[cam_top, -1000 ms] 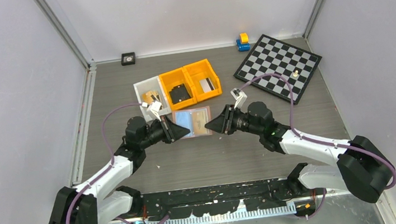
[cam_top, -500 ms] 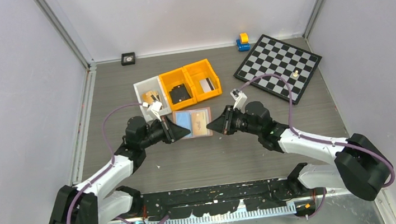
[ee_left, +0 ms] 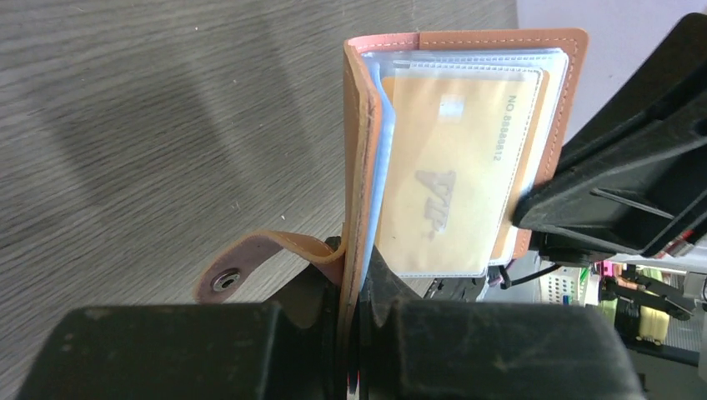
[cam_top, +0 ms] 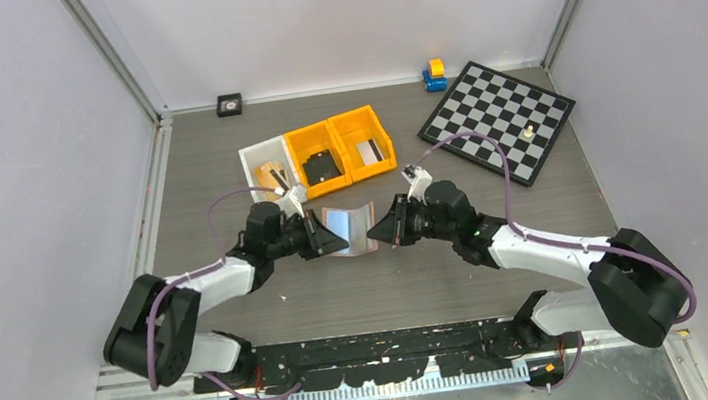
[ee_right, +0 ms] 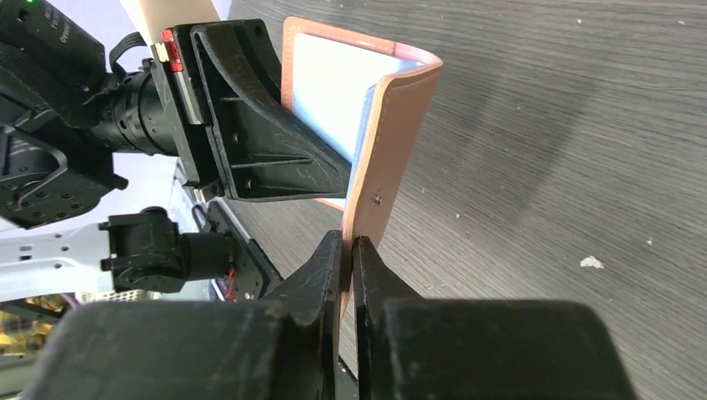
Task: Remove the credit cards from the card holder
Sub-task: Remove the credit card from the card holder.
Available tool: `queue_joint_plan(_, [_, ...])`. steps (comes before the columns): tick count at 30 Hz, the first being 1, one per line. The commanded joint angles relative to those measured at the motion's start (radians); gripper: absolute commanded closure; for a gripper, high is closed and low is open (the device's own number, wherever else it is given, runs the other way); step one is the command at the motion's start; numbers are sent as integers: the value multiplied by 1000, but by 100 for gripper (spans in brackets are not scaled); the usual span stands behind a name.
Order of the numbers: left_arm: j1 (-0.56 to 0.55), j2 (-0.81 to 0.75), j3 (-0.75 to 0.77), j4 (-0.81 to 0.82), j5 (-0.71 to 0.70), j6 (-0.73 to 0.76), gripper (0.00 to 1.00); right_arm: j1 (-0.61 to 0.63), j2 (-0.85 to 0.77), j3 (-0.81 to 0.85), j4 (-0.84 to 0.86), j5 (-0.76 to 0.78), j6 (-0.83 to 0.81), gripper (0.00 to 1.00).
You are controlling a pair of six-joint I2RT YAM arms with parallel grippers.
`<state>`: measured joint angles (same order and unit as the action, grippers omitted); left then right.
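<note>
The card holder (cam_top: 348,227), tan-pink with clear pockets, hangs off the table between my two grippers, bent into a trough. My left gripper (cam_top: 322,236) is shut on its left flap (ee_left: 367,150), just beside the snap tab (ee_left: 250,262). A yellowish credit card (ee_left: 454,167) sits in a clear pocket of the facing flap. My right gripper (ee_right: 348,246) is shut on the edge of the right flap (ee_right: 400,125). A blue card (ee_right: 333,92) shows inside the left flap. Another pale credit card with a dark stripe (cam_top: 374,149) lies in the right orange bin.
Behind the holder stand a white bin (cam_top: 251,157) and two orange bins (cam_top: 339,127), one holding a chunky black item (cam_top: 322,166). A chessboard (cam_top: 499,118) lies at the back right, a small toy car (cam_top: 433,74) and a black square (cam_top: 229,103) by the back wall.
The right gripper has shut on the holder's right flap. Both arms have moved down a little with the holder between them.
</note>
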<state>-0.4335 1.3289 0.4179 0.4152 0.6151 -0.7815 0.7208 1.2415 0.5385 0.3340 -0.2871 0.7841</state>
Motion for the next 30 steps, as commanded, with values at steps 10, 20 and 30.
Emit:
queue_joint_plan(10, [-82, 167, 142, -62, -10, 67, 100, 23, 150, 186, -247, 159, -67, 100])
queue_joint_plan(20, [-115, 203, 182, -124, -35, 95, 100, 23, 226, 236, -323, 182, -77, 85])
queue_joint_plan(30, [-126, 248, 211, -170, -44, 108, 100, 22, 233, 209, -227, 92, -52, 51])
